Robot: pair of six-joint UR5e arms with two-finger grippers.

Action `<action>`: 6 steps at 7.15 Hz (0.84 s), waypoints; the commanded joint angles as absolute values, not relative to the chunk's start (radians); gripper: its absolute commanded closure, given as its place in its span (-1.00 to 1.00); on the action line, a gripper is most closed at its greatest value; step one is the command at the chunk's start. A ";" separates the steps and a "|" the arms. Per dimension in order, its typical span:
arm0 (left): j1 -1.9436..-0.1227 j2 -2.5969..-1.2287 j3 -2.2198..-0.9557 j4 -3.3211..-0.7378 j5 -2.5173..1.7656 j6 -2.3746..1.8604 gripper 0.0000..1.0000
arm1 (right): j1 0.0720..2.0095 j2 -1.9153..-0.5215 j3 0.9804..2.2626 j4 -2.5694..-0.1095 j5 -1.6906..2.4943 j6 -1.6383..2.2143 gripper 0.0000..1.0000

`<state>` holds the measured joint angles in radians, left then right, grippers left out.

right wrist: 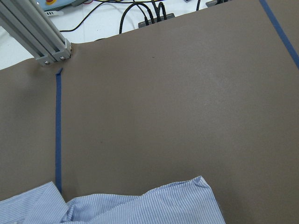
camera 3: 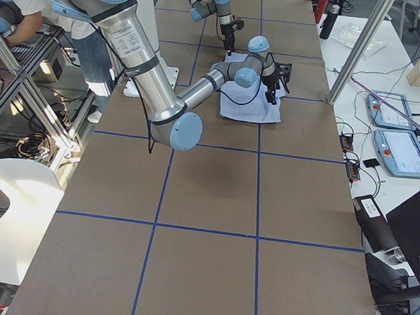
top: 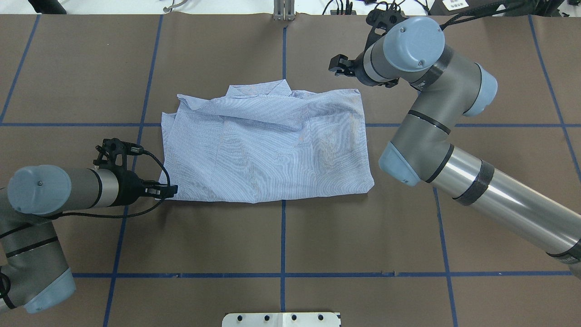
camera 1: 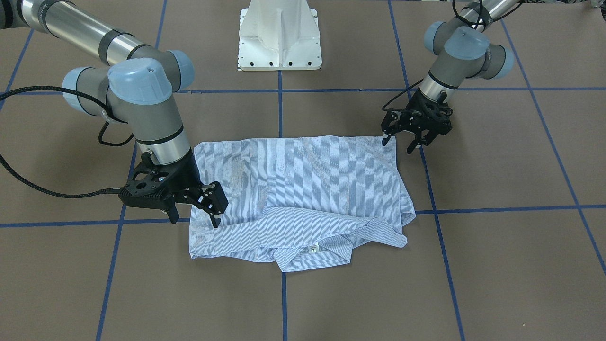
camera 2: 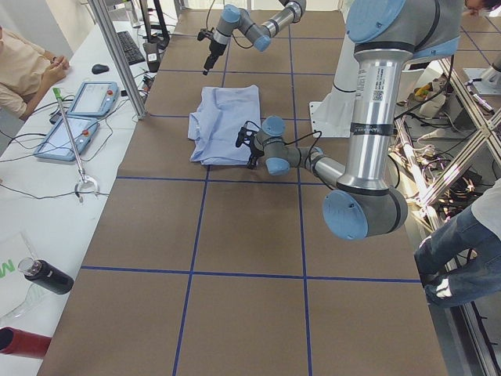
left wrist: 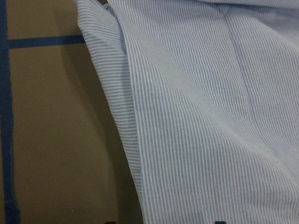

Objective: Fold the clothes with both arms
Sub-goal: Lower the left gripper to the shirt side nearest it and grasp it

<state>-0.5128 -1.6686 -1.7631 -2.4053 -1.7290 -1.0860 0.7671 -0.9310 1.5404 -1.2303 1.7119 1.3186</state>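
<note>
Overhead exterior view has the shirt (top: 268, 145) lying folded and flat on the table (top: 281, 236). It sits in front of the base (top: 281, 319), about midway between the near and far edges, with its collar (top: 258, 90) toward the far edge.

The left arm (top: 86, 188) comes in low from the robot's left. Its forearm is nearly level with the table and its wrist is aimed at the shirt's near left corner. The left gripper (camera 1: 398, 145) is spread. In the front-facing view one fingertip sits at that corner and the other is over bare table; I cannot tell whether either touches. The left wrist camera is mostly filled with striped cloth close up.

The right arm (top: 499, 200) stretches diagonally past the shirt's right side toward the far edge, with the wrist turned down. The right gripper (camera 1: 195, 220) hangs with fingers apart, gripping nothing, by the shirt's far right corner. In the front-facing view one finger overlaps the shirt's edge and the other is beside it. Its wrist camera shows that corner with bare table beyond.
</note>
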 commanded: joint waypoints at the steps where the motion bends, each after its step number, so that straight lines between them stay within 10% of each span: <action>1: -0.479 -1.667 -1.763 -2.405 -1.723 -1.104 -0.11 | 0.765 -0.933 1.545 -1.230 1.712 1.321 -1.00; 3: -0.469 -1.667 -1.764 -2.405 -1.721 -1.104 0.19 | 0.765 -0.934 1.546 -1.230 1.712 1.319 -1.00; 4: -0.469 -1.666 -1.763 -2.405 -1.715 -1.104 0.83 | 0.765 -0.934 1.548 -1.230 1.712 1.319 -1.00; 6: -0.475 -1.663 -1.764 -2.405 -1.700 -1.100 1.00 | 0.764 -0.934 1.546 -1.230 1.712 1.319 -1.00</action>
<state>-0.4719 -1.6647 -1.7636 -2.4053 -1.7103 -1.1034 0.7645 -0.9341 1.5472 -1.2303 1.7119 1.3199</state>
